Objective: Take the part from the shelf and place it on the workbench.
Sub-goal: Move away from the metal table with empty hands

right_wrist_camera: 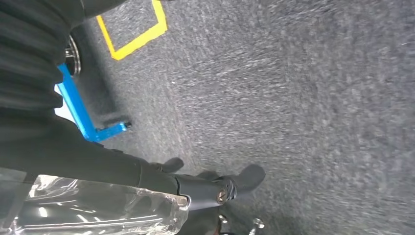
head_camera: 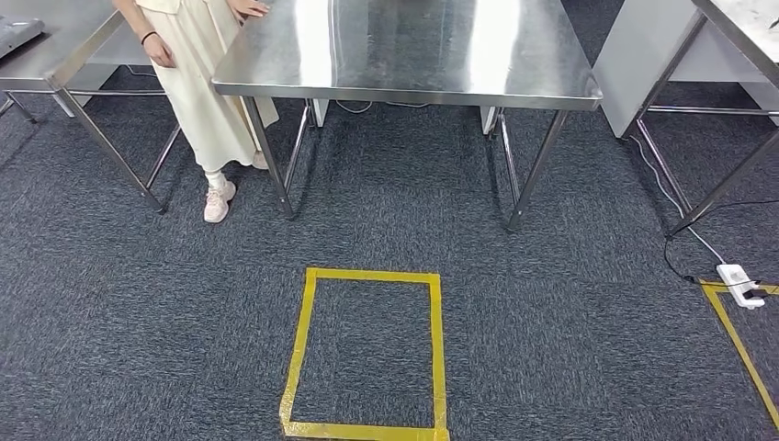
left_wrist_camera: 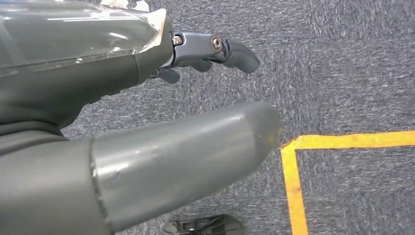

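While 1 person [head_camera: 197,73] stands by, 3 steel tables [head_camera: 404,55], 2 yellow tape outlines [head_camera: 366,354]

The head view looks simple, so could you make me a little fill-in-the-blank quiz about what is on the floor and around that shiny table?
1. The tape rectangle on the carpet is ____ in colour.
2. The steel table has nothing on its ____.
3. A person stands at the table's ____ end.

Missing: yellow; top; left
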Robot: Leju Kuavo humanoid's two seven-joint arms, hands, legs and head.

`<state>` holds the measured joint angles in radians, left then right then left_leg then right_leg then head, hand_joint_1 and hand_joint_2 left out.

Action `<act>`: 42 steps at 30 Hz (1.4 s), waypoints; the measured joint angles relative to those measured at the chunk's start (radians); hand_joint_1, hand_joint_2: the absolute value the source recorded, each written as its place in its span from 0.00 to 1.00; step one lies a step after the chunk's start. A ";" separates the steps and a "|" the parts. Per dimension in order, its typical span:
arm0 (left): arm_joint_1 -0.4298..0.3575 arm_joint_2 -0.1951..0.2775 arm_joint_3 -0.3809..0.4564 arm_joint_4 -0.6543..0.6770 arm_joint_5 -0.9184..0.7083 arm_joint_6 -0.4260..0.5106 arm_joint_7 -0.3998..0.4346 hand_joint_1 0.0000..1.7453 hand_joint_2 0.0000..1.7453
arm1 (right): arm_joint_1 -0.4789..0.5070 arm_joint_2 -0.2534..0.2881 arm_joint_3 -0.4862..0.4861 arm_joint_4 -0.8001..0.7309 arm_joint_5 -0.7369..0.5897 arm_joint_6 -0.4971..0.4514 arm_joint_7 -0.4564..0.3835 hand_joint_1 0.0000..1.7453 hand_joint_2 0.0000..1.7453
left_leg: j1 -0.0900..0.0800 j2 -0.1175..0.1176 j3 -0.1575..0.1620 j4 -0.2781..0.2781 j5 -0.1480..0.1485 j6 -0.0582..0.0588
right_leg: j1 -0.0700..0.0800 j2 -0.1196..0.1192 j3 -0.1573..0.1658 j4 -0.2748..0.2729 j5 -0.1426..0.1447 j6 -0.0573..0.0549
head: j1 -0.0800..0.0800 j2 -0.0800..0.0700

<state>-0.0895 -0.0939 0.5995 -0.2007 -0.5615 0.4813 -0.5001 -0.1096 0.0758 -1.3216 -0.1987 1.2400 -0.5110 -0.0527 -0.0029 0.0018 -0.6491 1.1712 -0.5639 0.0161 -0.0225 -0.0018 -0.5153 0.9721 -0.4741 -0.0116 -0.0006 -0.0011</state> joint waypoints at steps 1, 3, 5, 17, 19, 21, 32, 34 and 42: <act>0.000 0.000 0.000 0.000 -0.003 0.000 0.002 0.00 0.00 | 0.001 0.001 0.000 0.000 -0.001 -0.002 0.001 0.00 1.00 | 0.007 0.000 -0.022 0.062 -0.031 -0.007 | 0.000 0.000 -0.006 0.002 0.003 0.001 | 0.000 0.000; -0.001 0.000 -0.001 0.000 -0.008 -0.001 0.007 0.00 0.00 | 0.001 0.002 0.000 0.000 -0.003 -0.004 0.002 0.00 1.00 | 0.018 0.000 -0.027 0.103 -0.037 -0.017 | -0.003 0.001 -0.016 0.006 0.008 0.006 | 0.000 0.000; -0.005 0.000 -0.001 0.000 -0.011 -0.002 0.010 0.00 0.00 | 0.001 0.004 0.000 0.000 -0.003 -0.005 0.002 0.00 1.00 | 0.028 0.000 0.045 -0.008 0.019 -0.024 | -0.008 0.001 -0.021 0.011 0.011 0.011 | 0.000 0.000; -0.018 -0.001 -0.002 0.000 -0.016 -0.005 0.014 0.00 0.00 | -0.002 0.005 0.000 0.000 -0.007 -0.008 0.003 0.00 1.00 | 0.010 -0.002 0.105 -0.180 0.097 0.031 | 0.002 0.001 -0.105 0.168 -0.059 0.043 | 0.007 0.000; -0.019 -0.002 -0.002 0.000 -0.018 -0.007 0.014 0.00 0.00 | 0.001 0.005 0.000 0.000 -0.013 -0.009 0.000 0.00 1.00 | -0.001 0.001 0.084 -0.183 0.118 0.051 | 0.004 0.001 -0.129 0.262 -0.112 0.046 | 0.012 0.000; -0.019 -0.004 -0.002 0.000 -0.018 -0.007 0.011 0.00 0.00 | 0.002 0.005 -0.001 0.000 -0.016 -0.010 -0.003 0.00 1.00 | -0.008 0.001 0.080 -0.183 0.124 0.049 | 0.009 0.001 -0.040 0.124 -0.071 0.051 | 0.012 0.000; -0.017 -0.002 -0.003 0.000 -0.021 -0.008 0.011 0.00 0.00 | 0.002 0.011 -0.001 0.000 -0.015 -0.019 0.009 0.00 1.00 | 0.010 -0.004 -0.036 0.097 -0.038 -0.013 | 0.002 -0.004 0.008 -0.011 0.002 -0.004 | 0.002 0.000; -0.016 -0.002 -0.003 0.000 -0.021 -0.008 0.011 0.00 0.00 | 0.003 0.012 -0.001 0.000 -0.015 -0.019 0.007 0.00 1.00 | 0.021 -0.004 -0.022 0.095 -0.022 -0.022 | 0.001 -0.004 0.001 -0.008 0.006 -0.002 | 0.002 0.000; -0.018 0.000 -0.003 0.000 -0.020 -0.009 0.012 0.00 0.00 | 0.000 0.013 -0.001 0.000 -0.015 -0.019 0.004 0.00 1.00 | 0.018 -0.006 0.113 -0.177 0.088 0.011 | 0.012 -0.002 -0.030 0.014 0.010 0.039 | 0.007 0.000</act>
<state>-0.1074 -0.0938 0.5966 -0.2010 -0.5819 0.4723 -0.4886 -0.1092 0.0887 -1.3222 -0.1987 1.2254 -0.5299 -0.0485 0.0152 -0.0043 -0.5362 0.9946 -0.4754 0.0271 -0.0101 -0.0036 -0.5449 0.9866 -0.4639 0.0272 0.0061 -0.0011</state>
